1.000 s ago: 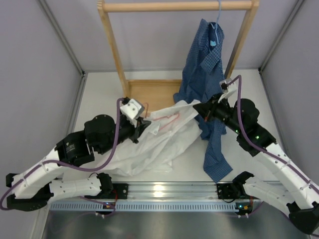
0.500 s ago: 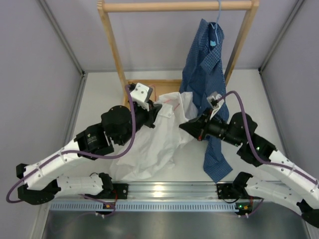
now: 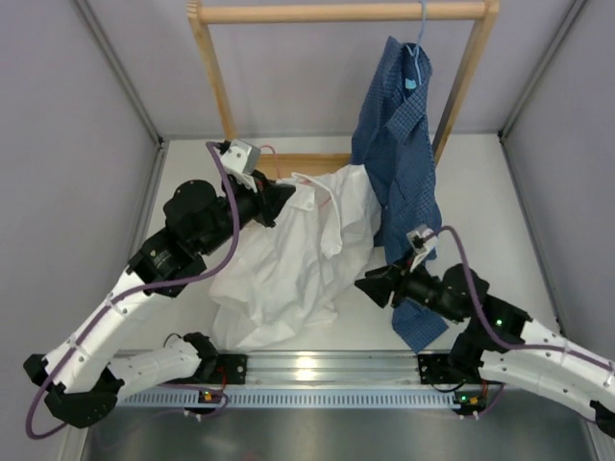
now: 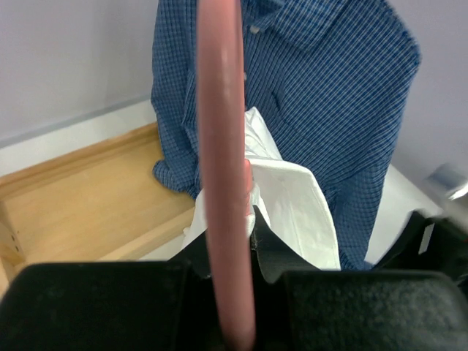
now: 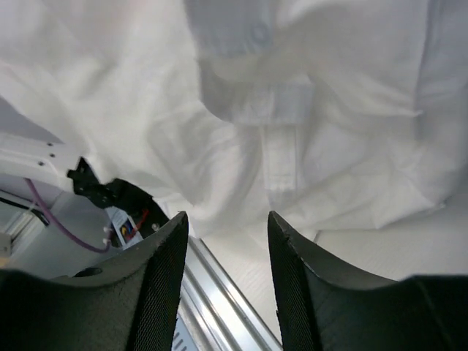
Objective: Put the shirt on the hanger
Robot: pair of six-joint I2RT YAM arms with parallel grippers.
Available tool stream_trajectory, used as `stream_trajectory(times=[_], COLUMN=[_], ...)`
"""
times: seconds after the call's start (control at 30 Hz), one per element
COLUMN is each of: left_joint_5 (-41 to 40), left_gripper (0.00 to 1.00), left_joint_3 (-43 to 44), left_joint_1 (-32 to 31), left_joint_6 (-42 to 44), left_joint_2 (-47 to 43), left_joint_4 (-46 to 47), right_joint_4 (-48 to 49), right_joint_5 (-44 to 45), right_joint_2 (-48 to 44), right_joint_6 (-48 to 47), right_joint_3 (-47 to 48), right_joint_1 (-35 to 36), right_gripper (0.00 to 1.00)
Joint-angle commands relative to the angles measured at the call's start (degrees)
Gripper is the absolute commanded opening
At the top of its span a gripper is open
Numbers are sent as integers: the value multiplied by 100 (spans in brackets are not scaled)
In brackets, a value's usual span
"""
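Observation:
The white shirt (image 3: 298, 254) hangs draped from its collar down to the table in the middle. My left gripper (image 3: 279, 199) is shut on the pink hanger (image 4: 221, 168), whose wire runs into the shirt's collar (image 4: 292, 197); a bit of pink wire shows at the collar in the top view (image 3: 327, 197). My right gripper (image 3: 370, 288) is open and empty, low beside the shirt's right edge. In the right wrist view the white cloth (image 5: 292, 110) fills the space beyond its fingertips (image 5: 172, 241).
A dark blue checked shirt (image 3: 399, 144) hangs on a light blue hanger (image 3: 413, 58) from the wooden rack (image 3: 336, 12). The rack's wooden base (image 3: 288, 168) lies behind the shirt. The aluminium rail (image 3: 317, 370) runs along the near edge.
My left gripper has moved up and back to the left, lifting the hanger and the shirt's collar. My right gripper has let go of the shirt and drawn back toward the near edge.

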Motion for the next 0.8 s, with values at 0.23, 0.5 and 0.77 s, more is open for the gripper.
stream_trajectory(times=[0.23, 0.5, 0.77], left_joint_5=[5489, 6618, 6302], left_gripper=[0, 0, 0], left_joint_3=[-1295, -1217, -1199], left_joint_1=[653, 329, -401], left_joint_6=[577, 462, 638], left_joint_2=[-404, -149, 131], left_joint_4=[760, 850, 850], right_joint_4=[-2535, -1658, -884], right_joint_5=[-304, -2371, -3180], right_joint_2=[-1144, 772, 1959], right_joint_6=[-1141, -1950, -1845], right_joint_3=[1992, 3494, 4094], right_joint_1=[78, 78, 78], right_gripper=[51, 51, 51])
